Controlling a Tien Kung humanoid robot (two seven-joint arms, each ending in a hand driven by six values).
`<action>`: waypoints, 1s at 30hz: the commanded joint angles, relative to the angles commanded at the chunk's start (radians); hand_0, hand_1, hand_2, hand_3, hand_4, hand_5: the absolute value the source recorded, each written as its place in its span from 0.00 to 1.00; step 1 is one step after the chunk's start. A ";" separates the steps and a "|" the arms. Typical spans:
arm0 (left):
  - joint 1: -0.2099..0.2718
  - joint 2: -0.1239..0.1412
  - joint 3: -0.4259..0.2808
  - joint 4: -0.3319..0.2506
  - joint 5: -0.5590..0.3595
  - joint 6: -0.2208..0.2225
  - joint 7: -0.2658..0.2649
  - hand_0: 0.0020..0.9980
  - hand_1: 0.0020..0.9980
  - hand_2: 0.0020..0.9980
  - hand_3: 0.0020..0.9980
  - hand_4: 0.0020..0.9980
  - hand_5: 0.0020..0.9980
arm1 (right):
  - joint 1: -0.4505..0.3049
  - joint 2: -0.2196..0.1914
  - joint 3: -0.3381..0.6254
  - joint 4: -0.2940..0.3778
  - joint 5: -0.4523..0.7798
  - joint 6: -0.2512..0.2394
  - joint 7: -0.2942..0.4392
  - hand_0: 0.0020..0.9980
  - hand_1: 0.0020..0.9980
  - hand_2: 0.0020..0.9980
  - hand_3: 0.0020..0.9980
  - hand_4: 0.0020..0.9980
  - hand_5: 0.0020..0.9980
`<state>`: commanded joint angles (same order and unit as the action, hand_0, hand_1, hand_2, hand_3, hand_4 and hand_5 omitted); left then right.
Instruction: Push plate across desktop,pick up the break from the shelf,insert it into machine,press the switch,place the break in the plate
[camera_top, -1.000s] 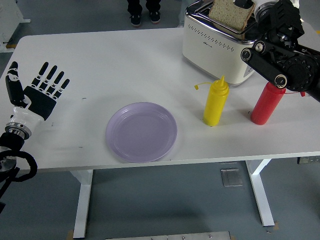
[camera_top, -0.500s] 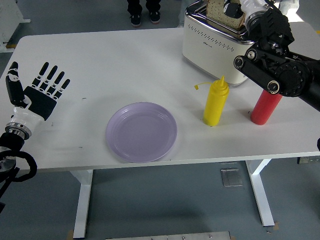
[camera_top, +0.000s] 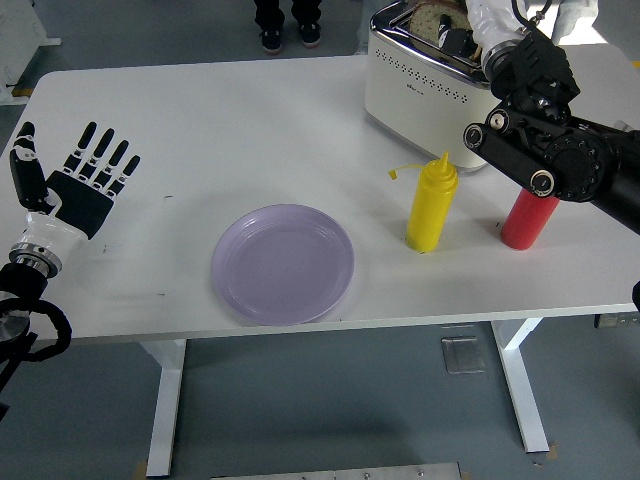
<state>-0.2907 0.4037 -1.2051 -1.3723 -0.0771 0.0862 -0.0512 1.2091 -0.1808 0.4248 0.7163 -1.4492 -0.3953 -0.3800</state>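
A cream toaster (camera_top: 415, 80) stands at the table's far right. A slice of brown bread (camera_top: 434, 20) sits low in its top slot, only the upper edge showing. My right hand (camera_top: 470, 35) is over the slot with fingers curled on the bread's right end; the black forearm (camera_top: 545, 150) crosses in front of the toaster. A lilac plate (camera_top: 283, 264) lies empty near the table's front edge. My left hand (camera_top: 80, 180) rests open, fingers spread, at the table's left.
A yellow squeeze bottle (camera_top: 432, 203) stands just in front of the toaster. A red bottle (camera_top: 525, 218) stands to its right, partly behind my right forearm. A person's feet (camera_top: 285, 30) show beyond the far edge.
The bread has gone down from standing tall above the toaster to sitting deep in the slot, my right hand lowering with it. The left hand has not moved.
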 joint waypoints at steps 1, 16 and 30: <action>0.000 0.000 -0.001 -0.001 -0.002 0.000 0.001 0.83 0.76 0.71 0.69 0.80 1.00 | -0.001 -0.001 -0.001 -0.001 0.004 0.007 0.002 0.50 0.61 0.65 0.62 0.45 0.04; 0.008 -0.001 -0.020 -0.009 -0.047 -0.006 0.017 0.83 0.76 0.71 0.70 0.80 1.00 | -0.006 -0.009 0.008 0.021 0.015 0.075 0.026 0.61 0.68 0.70 0.71 0.50 0.09; 0.011 -0.001 -0.024 -0.014 -0.051 -0.004 0.019 0.83 0.76 0.71 0.70 0.80 1.00 | -0.001 -0.021 0.030 0.034 0.006 0.103 0.032 0.63 0.69 0.72 0.74 0.54 0.12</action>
<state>-0.2794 0.4030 -1.2295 -1.3859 -0.1282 0.0819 -0.0325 1.2083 -0.2014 0.4546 0.7501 -1.4436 -0.2919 -0.3481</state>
